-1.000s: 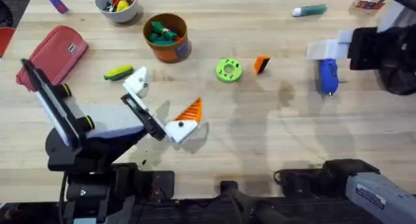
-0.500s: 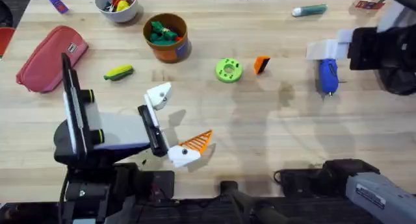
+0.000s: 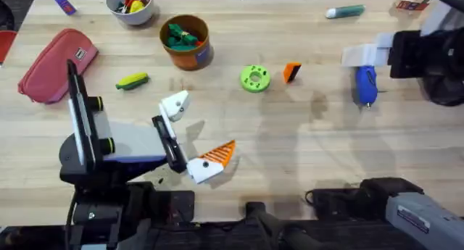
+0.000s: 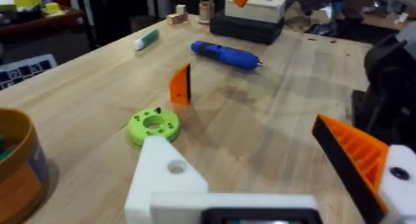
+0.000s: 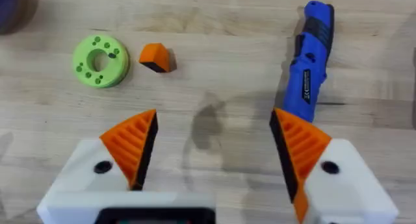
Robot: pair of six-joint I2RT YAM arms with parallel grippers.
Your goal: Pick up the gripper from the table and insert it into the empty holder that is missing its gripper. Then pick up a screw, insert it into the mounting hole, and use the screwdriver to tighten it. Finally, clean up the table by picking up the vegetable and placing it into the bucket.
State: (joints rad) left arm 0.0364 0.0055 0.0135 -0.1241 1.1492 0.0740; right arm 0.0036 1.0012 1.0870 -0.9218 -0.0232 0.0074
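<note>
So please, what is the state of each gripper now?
Left gripper: open, holding nothing, one orange pad missing.
Right gripper: open, holding nothing.

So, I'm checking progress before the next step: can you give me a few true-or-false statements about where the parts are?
1. The orange finger lies on the table beside the green disc. True.
2. The corn cob is in the bucket. False: it lies on the table outside it.
3. The left tool has one bare white holder. True.
4. The right tool grips the screwdriver. False: it is open, and the screwdriver lies on the table.
</note>
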